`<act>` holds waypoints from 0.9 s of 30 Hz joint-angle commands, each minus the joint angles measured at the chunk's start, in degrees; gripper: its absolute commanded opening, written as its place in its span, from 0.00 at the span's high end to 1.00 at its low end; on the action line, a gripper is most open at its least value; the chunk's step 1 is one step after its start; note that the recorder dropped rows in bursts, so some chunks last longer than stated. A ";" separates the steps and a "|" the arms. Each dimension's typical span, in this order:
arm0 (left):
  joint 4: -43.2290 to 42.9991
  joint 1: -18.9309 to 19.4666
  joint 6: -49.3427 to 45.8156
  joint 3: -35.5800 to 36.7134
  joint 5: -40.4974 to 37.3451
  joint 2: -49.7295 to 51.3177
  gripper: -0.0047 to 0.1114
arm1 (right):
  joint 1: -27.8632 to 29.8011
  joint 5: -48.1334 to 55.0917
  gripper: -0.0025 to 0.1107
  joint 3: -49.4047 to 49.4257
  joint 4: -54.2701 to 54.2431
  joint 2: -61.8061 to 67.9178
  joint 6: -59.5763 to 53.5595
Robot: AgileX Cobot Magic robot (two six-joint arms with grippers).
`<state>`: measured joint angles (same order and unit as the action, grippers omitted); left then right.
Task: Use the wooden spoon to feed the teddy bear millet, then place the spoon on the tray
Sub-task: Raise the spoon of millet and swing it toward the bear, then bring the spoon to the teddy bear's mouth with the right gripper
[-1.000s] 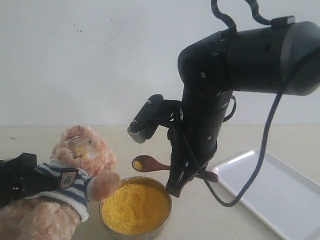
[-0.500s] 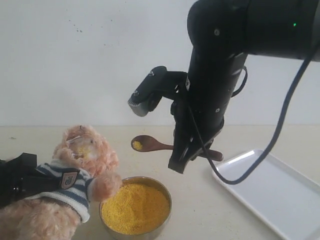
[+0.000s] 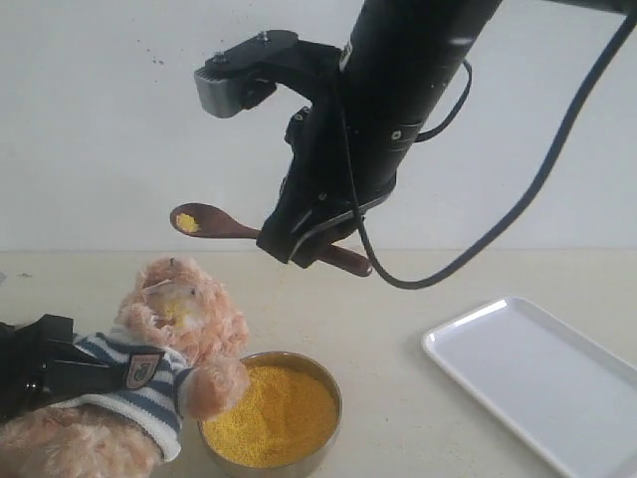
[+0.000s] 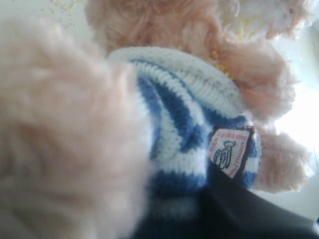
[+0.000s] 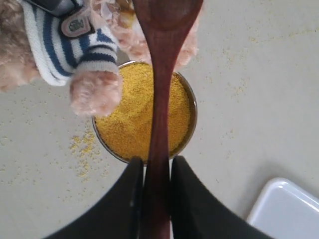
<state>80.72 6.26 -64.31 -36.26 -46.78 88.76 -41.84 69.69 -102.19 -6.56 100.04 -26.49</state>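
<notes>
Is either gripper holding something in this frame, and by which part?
The right gripper holds the wooden spoon by its handle, fingers on both sides. The left gripper appears clamped on the striped torso of the teddy bear.

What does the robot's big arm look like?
The right arm is shiny black and rounded like a thick tube. A thin black cable loops beside it, and a small grey camera box sticks out. Its fingers are smooth and black.
</notes>
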 commanded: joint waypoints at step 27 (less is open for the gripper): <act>0.40 -0.09 -0.20 0.17 -2.10 -0.07 0.92 | -14.02 -3.32 0.98 -0.42 27.78 7.85 8.72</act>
<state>80.60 6.26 -64.31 -36.26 -47.14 88.76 -55.32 65.84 -102.32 20.07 107.22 -18.56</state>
